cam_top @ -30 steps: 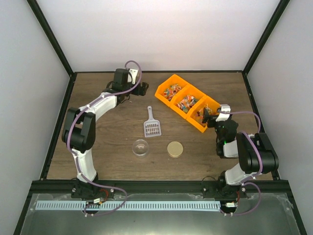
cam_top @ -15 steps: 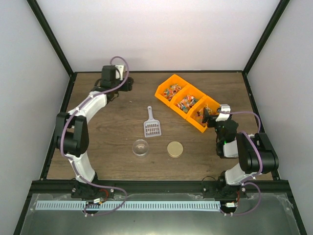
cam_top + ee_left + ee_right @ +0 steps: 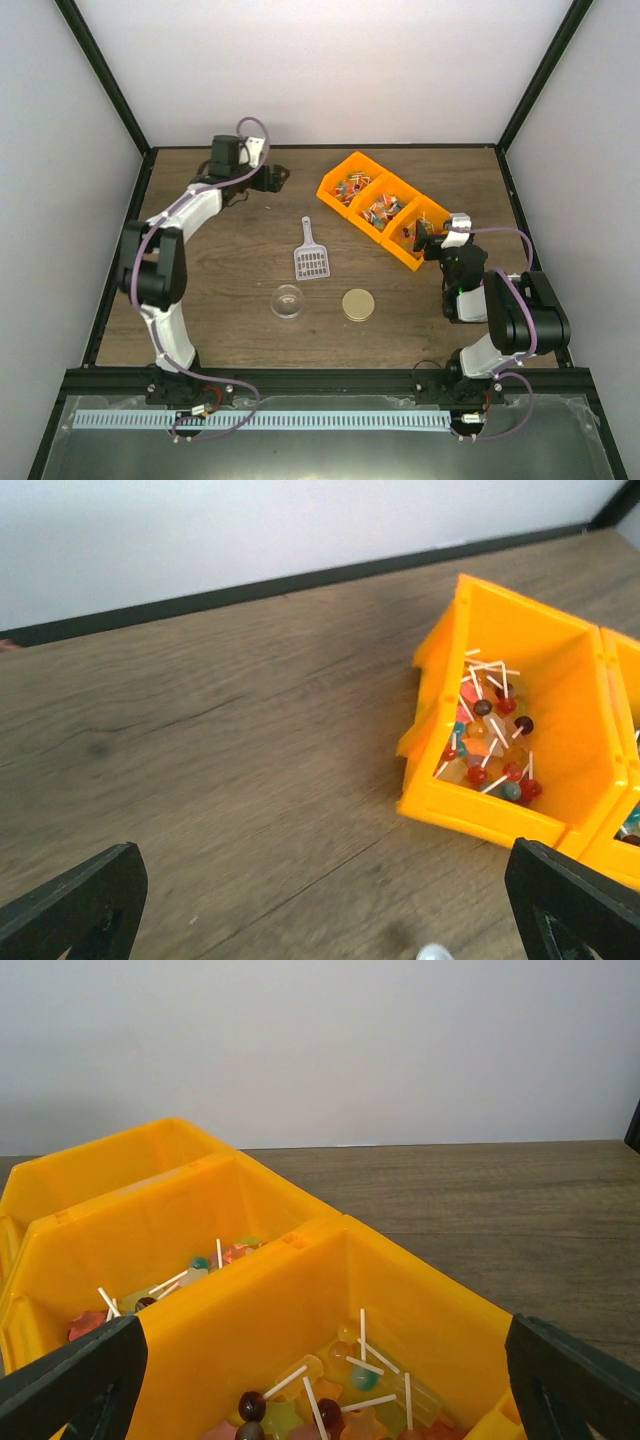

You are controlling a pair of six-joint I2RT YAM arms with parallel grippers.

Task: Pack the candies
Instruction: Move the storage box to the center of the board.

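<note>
Finding: left tool [image 3: 281, 178] and right tool [image 3: 421, 236] spread, empty. Recommended: grasp scoop [image 3: 311, 258] by its handle, level, before entering candies [image 3: 378, 210].

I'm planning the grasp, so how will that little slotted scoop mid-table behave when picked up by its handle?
The slotted scoop looks like thin moulded plastic, so probably stiff and light. Its narrow handle may twist in a two-finger pinch. Lying flat on the wooden table, it would likely slide, not roll, if nudged.
</note>
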